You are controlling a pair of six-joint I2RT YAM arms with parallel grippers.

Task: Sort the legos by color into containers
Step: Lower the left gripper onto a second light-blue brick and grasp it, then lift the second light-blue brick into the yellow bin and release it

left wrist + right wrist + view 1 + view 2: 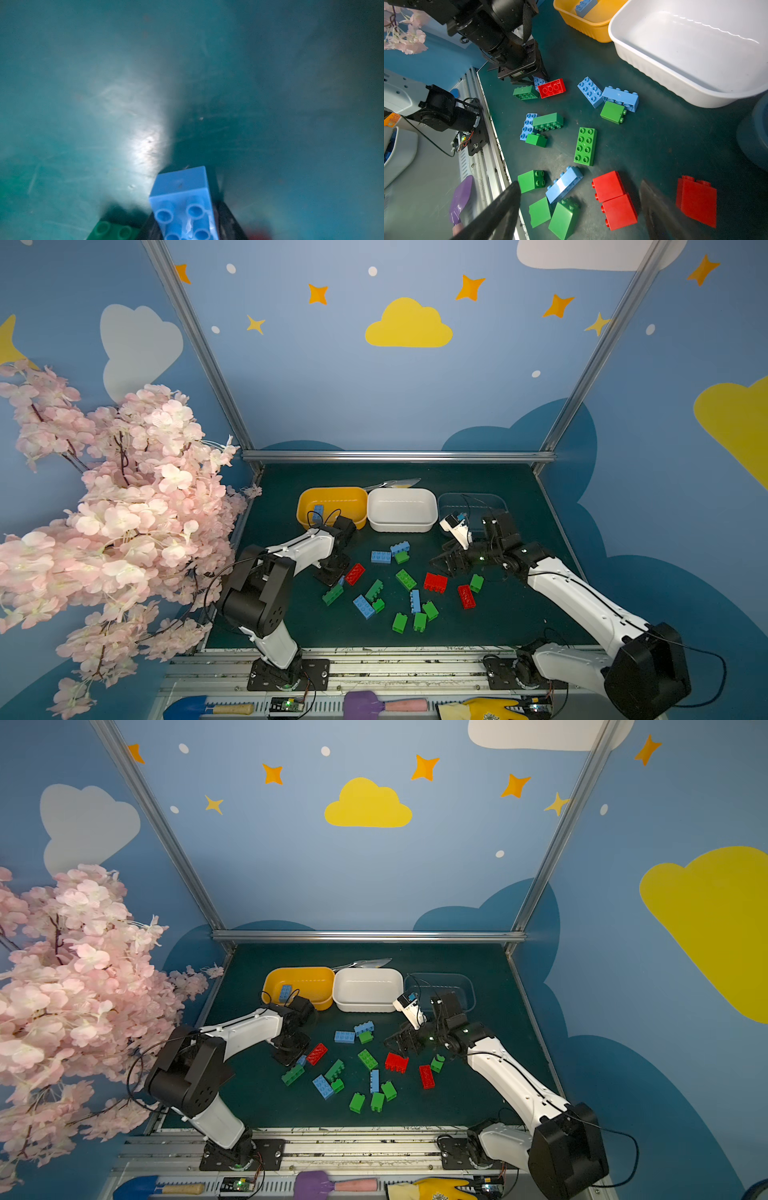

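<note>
Three containers stand in a row at the back: a yellow-orange tub [332, 494] with one blue lego [318, 513] in it, a white tub [402, 526] and a dark blue-grey tub [473, 499]. Red, green and light blue legos lie scattered on the green mat [519, 614]. My left gripper [336, 578] is down at the mat, shut on a small blue lego [180, 187] beside a red lego [551, 88] and a green one [525, 92]. My right gripper [579, 184] hangs open above a red pair [612, 199], holding nothing.
A pink blossom branch [116, 497] overhangs the mat's left edge. A metal trowel [395, 483] lies behind the tubs. On the front rail lie a blue shovel [187, 707], a purple spatula [361, 703] and a yellow glove [482, 707].
</note>
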